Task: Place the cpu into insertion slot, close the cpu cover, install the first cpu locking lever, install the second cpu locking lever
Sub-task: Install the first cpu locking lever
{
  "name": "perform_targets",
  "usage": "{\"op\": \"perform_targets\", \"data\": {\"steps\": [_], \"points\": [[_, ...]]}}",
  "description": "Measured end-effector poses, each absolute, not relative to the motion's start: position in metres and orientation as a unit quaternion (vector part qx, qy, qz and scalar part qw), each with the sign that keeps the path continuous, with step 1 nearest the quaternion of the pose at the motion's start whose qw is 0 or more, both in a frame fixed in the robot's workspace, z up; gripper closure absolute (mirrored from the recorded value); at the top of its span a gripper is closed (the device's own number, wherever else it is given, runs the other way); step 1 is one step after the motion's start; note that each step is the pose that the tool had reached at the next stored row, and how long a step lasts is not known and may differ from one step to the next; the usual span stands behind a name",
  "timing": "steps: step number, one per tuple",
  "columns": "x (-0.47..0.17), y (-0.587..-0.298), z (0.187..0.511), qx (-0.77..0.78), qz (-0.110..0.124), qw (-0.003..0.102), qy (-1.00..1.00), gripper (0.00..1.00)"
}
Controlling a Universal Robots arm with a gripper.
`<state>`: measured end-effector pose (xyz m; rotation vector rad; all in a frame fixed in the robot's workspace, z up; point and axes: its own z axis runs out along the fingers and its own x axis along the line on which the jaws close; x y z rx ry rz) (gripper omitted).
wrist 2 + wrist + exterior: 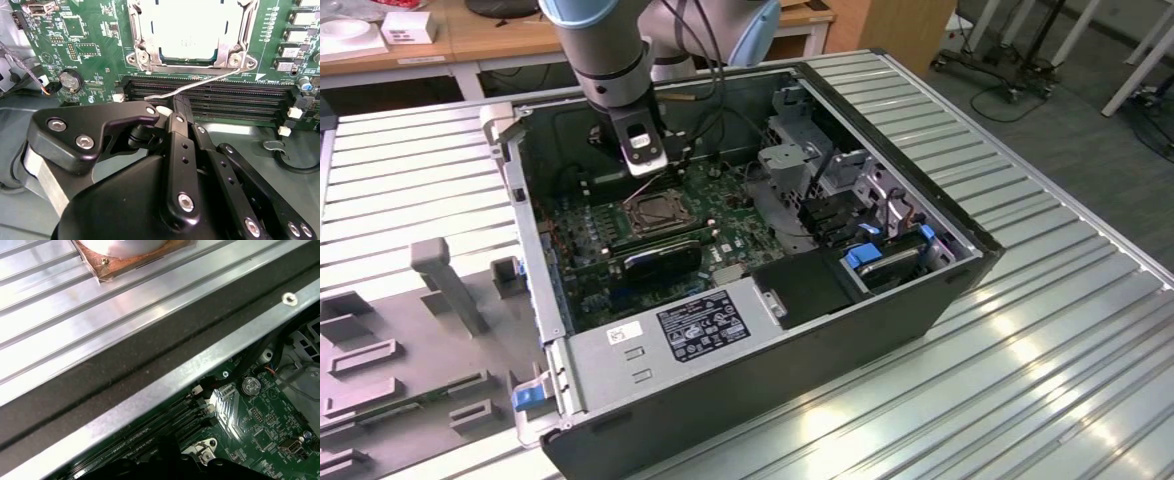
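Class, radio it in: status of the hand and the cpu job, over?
Hand shut, tip at locking lever. Cpu seated, cpu cover down. Nothing blocking.

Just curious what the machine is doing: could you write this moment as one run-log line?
cpu: seated | cpu cover: closed over it | locking lever: unlatched, angled away | gripper: shut, tip at lever's free end

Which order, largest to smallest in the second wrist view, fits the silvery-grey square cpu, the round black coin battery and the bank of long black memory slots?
1. the bank of long black memory slots
2. the silvery-grey square cpu, partly cut off at the edge
3. the round black coin battery
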<state>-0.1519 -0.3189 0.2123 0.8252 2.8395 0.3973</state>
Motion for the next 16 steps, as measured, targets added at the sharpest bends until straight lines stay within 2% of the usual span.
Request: {"op": "perform_targets", "data": {"steps": [16], "points": [[-0.1595, -0.3132, 0.2124, 0.276, 0.138, 0.085, 0.947, 0.89]]}}
